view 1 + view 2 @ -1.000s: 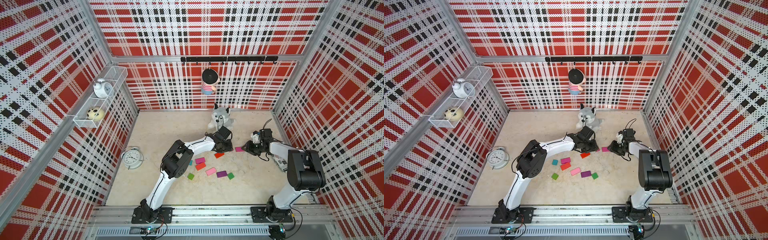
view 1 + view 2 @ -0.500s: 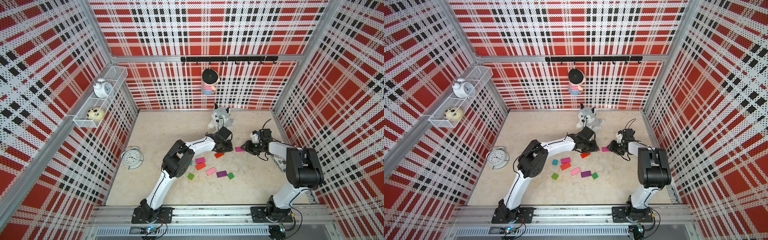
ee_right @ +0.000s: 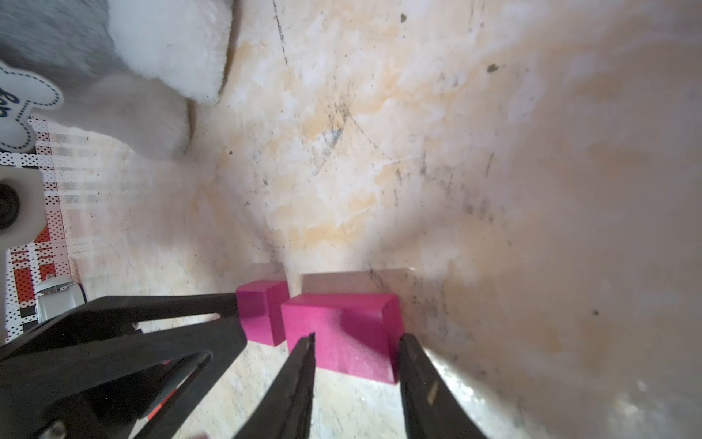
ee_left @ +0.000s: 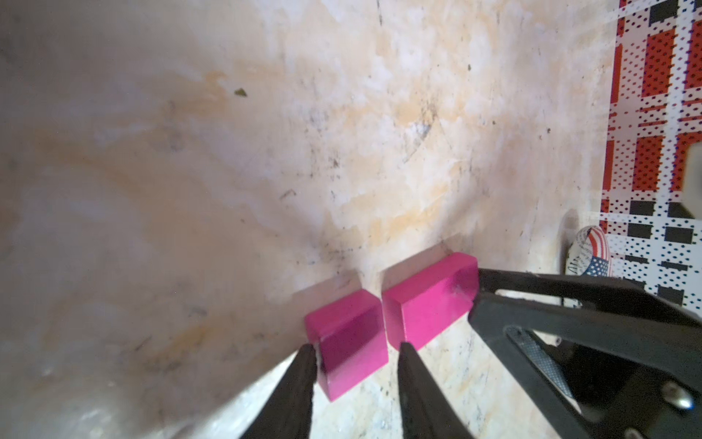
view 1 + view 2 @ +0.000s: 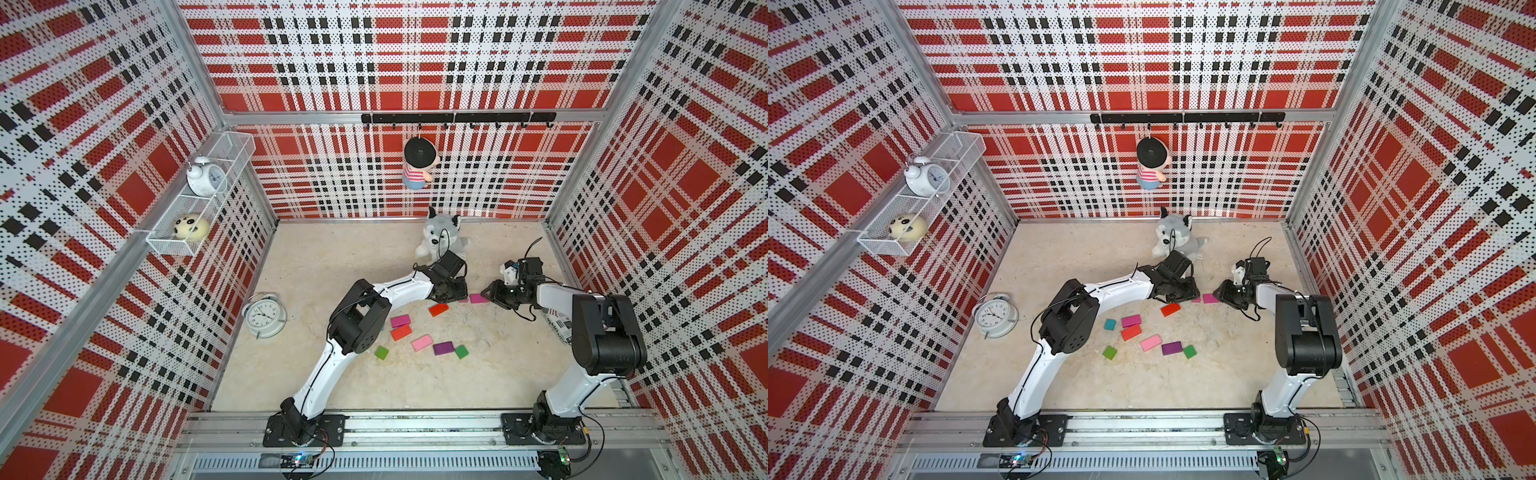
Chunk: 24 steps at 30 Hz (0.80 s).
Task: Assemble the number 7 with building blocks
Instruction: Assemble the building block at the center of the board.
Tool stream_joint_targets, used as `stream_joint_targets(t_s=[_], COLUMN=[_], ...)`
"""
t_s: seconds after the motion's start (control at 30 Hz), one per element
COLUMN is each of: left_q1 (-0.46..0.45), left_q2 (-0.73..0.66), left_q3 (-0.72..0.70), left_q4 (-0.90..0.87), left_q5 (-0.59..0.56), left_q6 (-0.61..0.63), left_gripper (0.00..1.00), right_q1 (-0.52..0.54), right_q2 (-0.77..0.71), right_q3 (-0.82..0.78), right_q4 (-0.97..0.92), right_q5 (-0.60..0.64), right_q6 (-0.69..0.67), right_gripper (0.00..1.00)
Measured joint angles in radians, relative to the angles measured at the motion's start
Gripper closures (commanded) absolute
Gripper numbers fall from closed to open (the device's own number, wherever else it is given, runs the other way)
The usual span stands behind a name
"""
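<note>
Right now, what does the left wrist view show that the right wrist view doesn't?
Only left wrist: a flag-printed object. Only right wrist: the plush dog and its bone-shaped tag. Both: the small magenta block inside the left gripper, the long magenta block inside the right gripper, side by side on the marbled table, nearly touching.

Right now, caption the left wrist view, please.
Left gripper is part open around small magenta block beside long magenta block at right gripper.

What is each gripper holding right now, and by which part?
Nothing yet: left gripper is part open around the small magenta block; right gripper is still closing at one end of the longer magenta block. Both blocks rest on the table.
</note>
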Motion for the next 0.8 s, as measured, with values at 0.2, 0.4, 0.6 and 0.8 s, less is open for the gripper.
stream_joint_targets(t_s=[0.2,0.4,0.6,0.8], left_q1=[0.003,0.003,0.003,0.003], left_q2=[0.000,0.006,0.008,0.009], left_q3=[0.000,0.008,0.008,0.009], left_q4=[0.000,0.001,0.000,0.000], left_q5=[0.003,0.008,0.013,0.015], left_q6=[0.011,0.017,0.021,0.028], left_gripper=[0.60,0.60,0.60,0.60], right_q1=[0.000,0.000,0.001,0.007], right_q2=[0.003,0.004,0.004,0.004], right_q3=[-0.004,-0.014,-0.024,-0.040], right_q4=[0.018,0.031,0.051,0.059], right_q5=[-0.004,-0.006,-0.010,-0.010], right_q6=[0.024,0.051,0.077,0.094], right_gripper=[0.62,0.63,0.64,0.65])
